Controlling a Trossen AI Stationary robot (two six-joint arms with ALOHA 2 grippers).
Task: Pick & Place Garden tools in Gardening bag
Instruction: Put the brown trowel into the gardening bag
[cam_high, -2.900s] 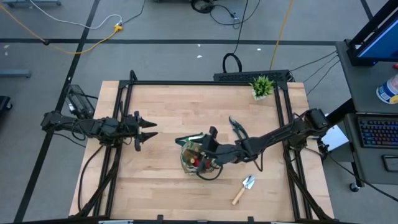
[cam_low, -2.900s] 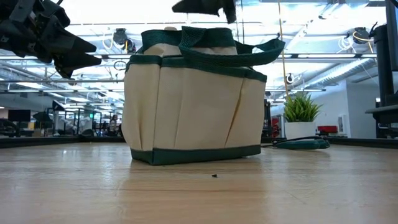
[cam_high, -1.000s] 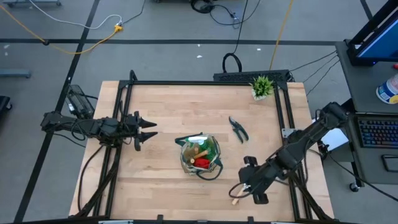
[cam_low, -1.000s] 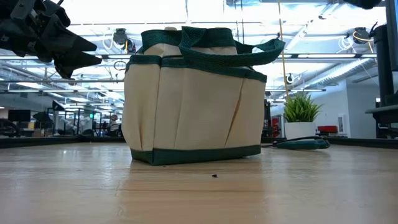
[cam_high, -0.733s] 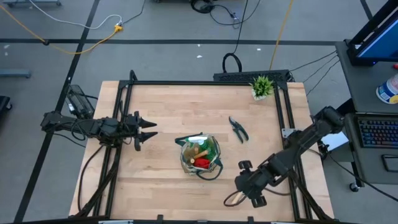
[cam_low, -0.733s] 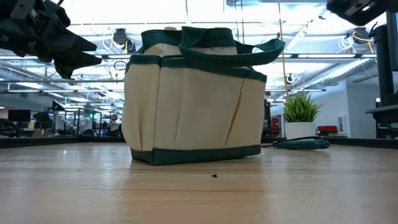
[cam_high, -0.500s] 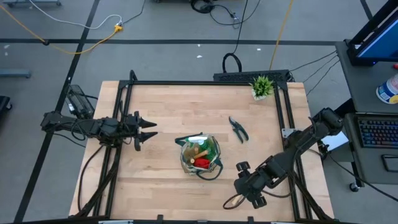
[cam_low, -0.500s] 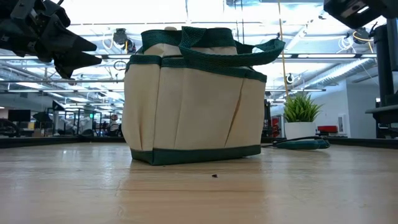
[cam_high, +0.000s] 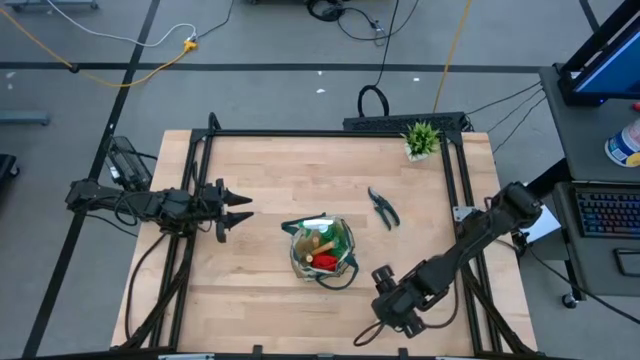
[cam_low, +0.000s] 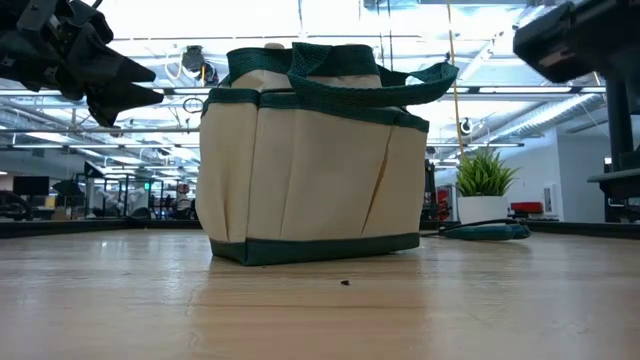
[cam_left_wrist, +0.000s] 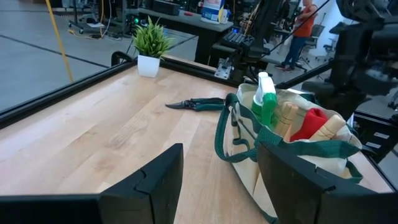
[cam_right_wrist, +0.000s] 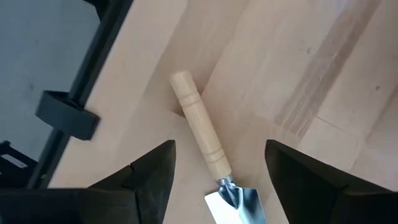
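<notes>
The beige gardening bag (cam_high: 322, 250) with green trim stands on its base mid-table, also in the low view (cam_low: 310, 160). It holds wooden handles, a red glove (cam_left_wrist: 310, 124) and a green-white spray bottle (cam_left_wrist: 263, 99). A wooden-handled trowel (cam_right_wrist: 200, 137) lies flat near the table's near right edge. My right gripper (cam_right_wrist: 221, 149) hovers open above it, fingers on either side of the handle without touching. In the high view my right gripper (cam_high: 392, 305) hides the trowel. Dark pruning shears (cam_high: 383, 208) lie right of the bag. My left gripper (cam_high: 245, 207) waits open at the left.
A small potted plant (cam_high: 421, 140) stands at the far right corner. Black frame rails (cam_high: 205, 190) run along the table's left, far and right sides. The near edge lies close beside the trowel's handle end (cam_right_wrist: 180, 79). Bare wood lies between my left gripper and the bag.
My right gripper has moved toward the table's right and near edge and come down over the trowel, entering the top right of the low view. The trowel, the bag and the shears have stayed where they were.
</notes>
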